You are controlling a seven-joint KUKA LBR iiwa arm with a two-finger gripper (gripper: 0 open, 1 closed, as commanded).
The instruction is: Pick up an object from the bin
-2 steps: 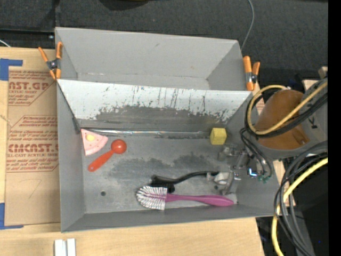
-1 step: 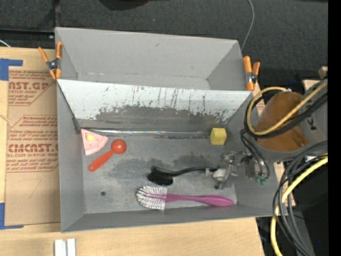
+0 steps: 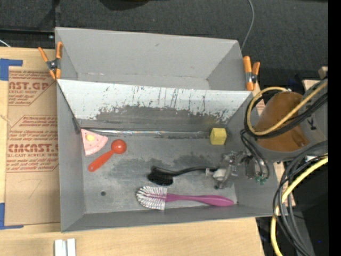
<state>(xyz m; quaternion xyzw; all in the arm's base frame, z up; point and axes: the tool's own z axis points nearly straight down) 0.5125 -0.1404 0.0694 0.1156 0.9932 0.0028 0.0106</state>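
1. Camera view: tool (image 3: 224, 174) low near the right edge of the grey metal bin (image 3: 122, 202), right at the handle end of a black brush (image 3: 162, 176).
2. Spread or pressed together: cannot tell.
3. Black brush flat on the bin floor, head leftward, handle running right to the tool.
4. Just beside it, toward the front edge: pink-handled brush (image 3: 186, 199) with white bristles.
5. Yellow cube (image 3: 218, 136) by the back edge; orange-red spoon (image 3: 106, 154) and pink wedge (image 3: 91, 141) near the left edge.
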